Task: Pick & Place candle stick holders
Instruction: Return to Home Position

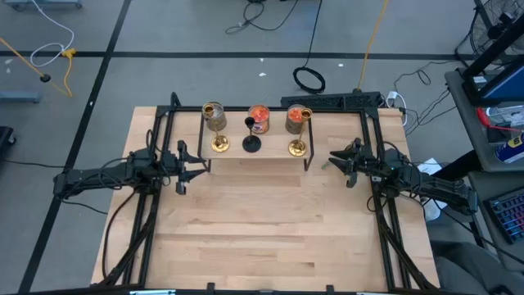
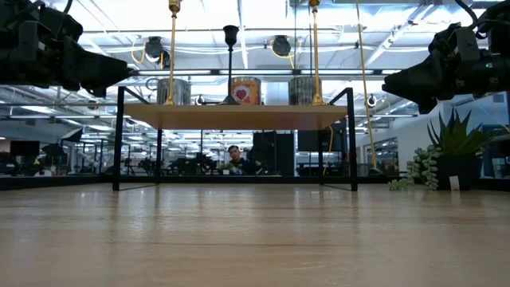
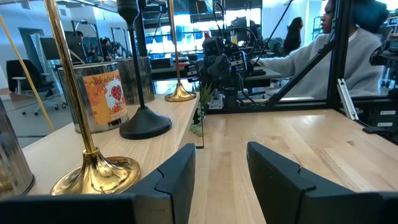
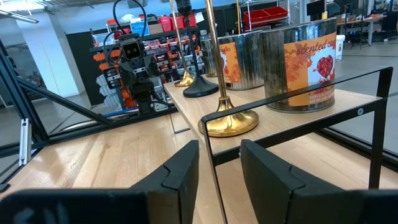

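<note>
Shelf [image 1: 274,148]: left gold holder [image 1: 219,144], black holder [image 1: 252,144], right gold holder [image 1: 297,148].
Left gripper [image 1: 196,159]: beside shelf, fingers apart.
Right gripper [image 1: 334,160]: likewise, fingers apart.

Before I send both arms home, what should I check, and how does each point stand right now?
1. All three holders on the shelf and upright, namely the left gold holder, the black holder and the right gold holder: ok.
2. Left gripper open, nothing between its fingers: ok.
3. Right gripper open, nothing between its fingers: ok.
4. Right gripper apart from the shelf's end in the high view: ok.
5. Left gripper apart from the shelf's other end: the gap looks small, so cannot tell. Back away from the shelf first.
6. Person seated beyond the table's frame, not over the table: ok.
</note>
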